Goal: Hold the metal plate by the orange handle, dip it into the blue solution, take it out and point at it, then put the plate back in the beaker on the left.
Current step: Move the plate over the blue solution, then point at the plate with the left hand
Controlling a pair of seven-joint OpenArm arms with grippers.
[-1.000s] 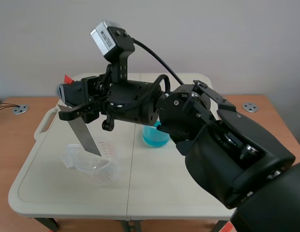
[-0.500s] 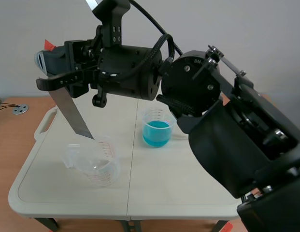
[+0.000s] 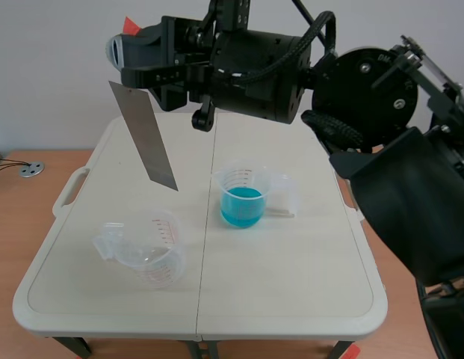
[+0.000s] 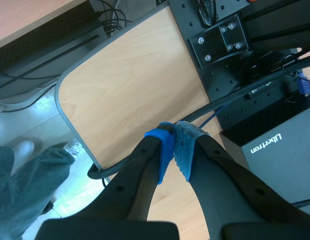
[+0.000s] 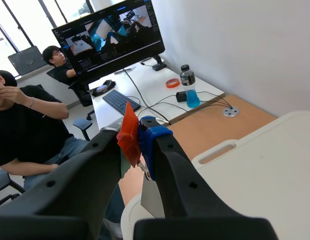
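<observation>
The right hand is clamped on the orange handle, which stands upright between its two fingers with a blue pad pressed against one face. Just under the fingers a grey strip of the plate shows. In the scene view this hand is high over the far left part of the bench, at the end of the right arm, which lies raised across the top. The plate hangs from the hand in the air, tilted, its lower end leaning toward the middle. That lower end is above and behind the empty beaker and off to the side of the blue beaker, apart from both. The empty beaker stands on the left half of the bench with its handle toward the left edge. The blue beaker stands just right of the middle seam, partly filled with blue solution. The left hand has its fingers together, the blue pads touching with nothing held. Beyond it lie a wooden board, black cables and black casing, and a trouser leg with a pale shoe shows beside the board. Past the right hand, beyond the bench's corner, a white desk carries a monitor, a keyboard and a bottle, and a seated person is near it.
</observation>
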